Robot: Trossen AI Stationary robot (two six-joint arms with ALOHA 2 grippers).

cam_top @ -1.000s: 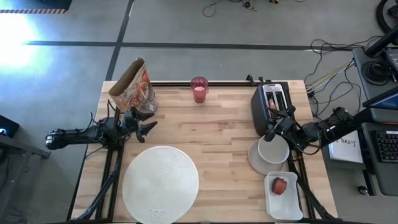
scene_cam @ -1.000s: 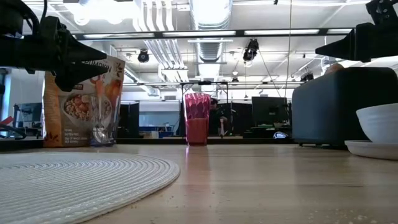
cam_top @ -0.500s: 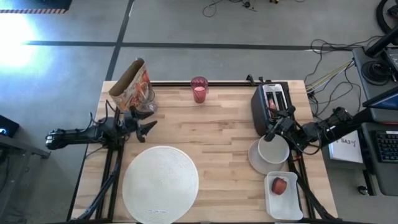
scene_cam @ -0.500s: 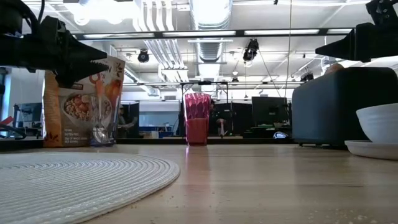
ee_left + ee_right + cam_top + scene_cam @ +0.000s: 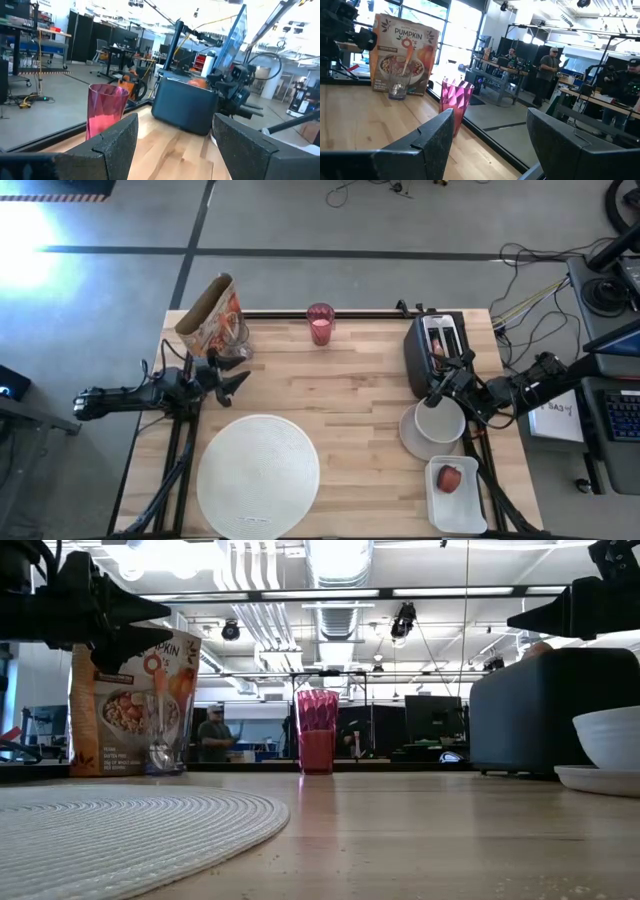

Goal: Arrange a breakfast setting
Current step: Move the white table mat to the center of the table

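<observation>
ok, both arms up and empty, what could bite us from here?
1. The left tool hangs open close beside the cereal bag and the glass holding the spoon; a careless swing could tip either.
2. The right tool sits between the toaster and the bowl stacked on a second dish at the table edge; a descent could clip the toaster or shove the stack.
3. The pink tumbler stands at the far edge and looks easy to knock off.
</observation>
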